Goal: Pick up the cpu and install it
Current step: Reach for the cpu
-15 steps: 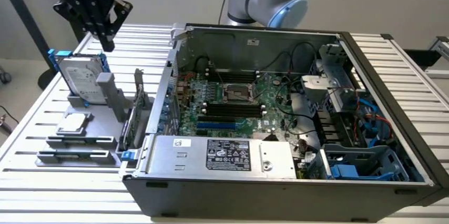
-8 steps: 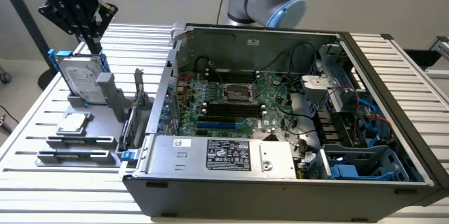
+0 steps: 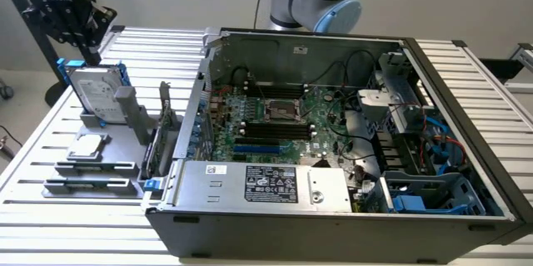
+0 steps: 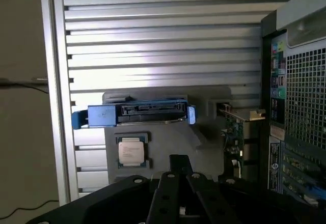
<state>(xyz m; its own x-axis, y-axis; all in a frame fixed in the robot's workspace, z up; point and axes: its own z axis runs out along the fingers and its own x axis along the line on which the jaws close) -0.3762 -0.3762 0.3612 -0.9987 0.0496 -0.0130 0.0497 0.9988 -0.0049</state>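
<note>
1. Gripper [image 3: 77, 34] [image 4: 178, 167] hangs above the grey fixture [image 3: 92, 175] [image 4: 204, 147] on the slatted table [image 3: 50, 222], its fingers pressed together, empty and touching nothing.
2. Resting flat in a square pocket of that fixture is the cpu [image 3: 86, 147] [image 4: 131, 150], silvery top up.
3. Just beside it a hard drive [image 3: 98, 94] [image 4: 137, 114] with blue brackets stands upright in its slot.
4. An expansion card [image 3: 163, 122] [image 4: 237, 127] stands on edge nearer the computer case [image 3: 333, 231].
5. The case lies open at the exterior view's right, holding a motherboard [image 3: 279, 125] and a power supply [image 3: 266, 183].
</note>
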